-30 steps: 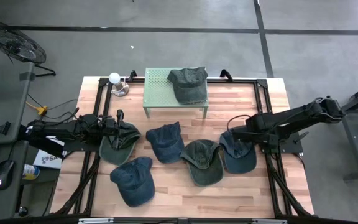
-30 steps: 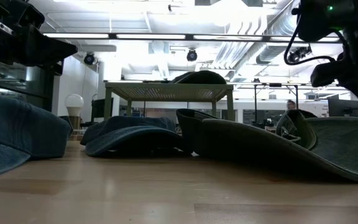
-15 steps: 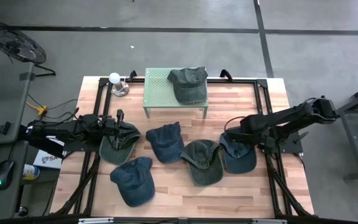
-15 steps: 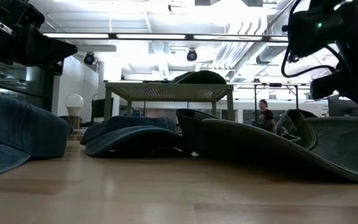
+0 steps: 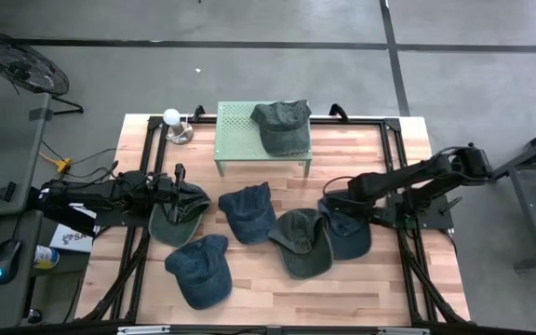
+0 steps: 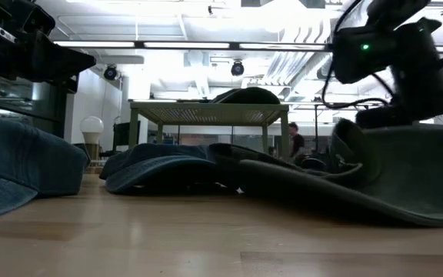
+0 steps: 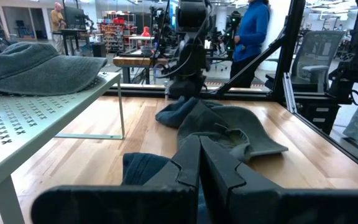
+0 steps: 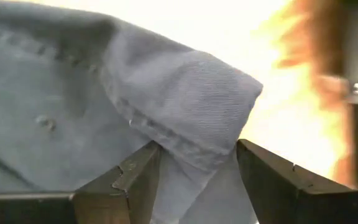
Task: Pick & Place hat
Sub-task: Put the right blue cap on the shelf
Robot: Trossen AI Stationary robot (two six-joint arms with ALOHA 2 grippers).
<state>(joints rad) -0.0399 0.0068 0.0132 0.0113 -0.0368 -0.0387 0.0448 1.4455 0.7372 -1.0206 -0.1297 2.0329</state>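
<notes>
- Left gripper at table's left side, just above the olive-green cap lying there; fingers pressed together w/ nothing between them (left wrist view: fingers meet).
- Blue cap near front edge, left of centre, apart from the rest.
- Lamp w/ white globe at back-left corner of table.
- Light green perforated stand at back centre; dark green cap sits on its right half.
- Dark blue cap mid-table, in front of the stand.
- Olive cap just right of it, touching/overlapping the next cap on its right.
- Task hat = blue cap right of centre, its edge against the olive one. Right gripper at this cap's right edge; right wrist view shows blue cloth between the two fingers, fingers part open, not closed on the cap.
- Low view: right arm above a raised cap edge; a person far off in the room behind.
</notes>
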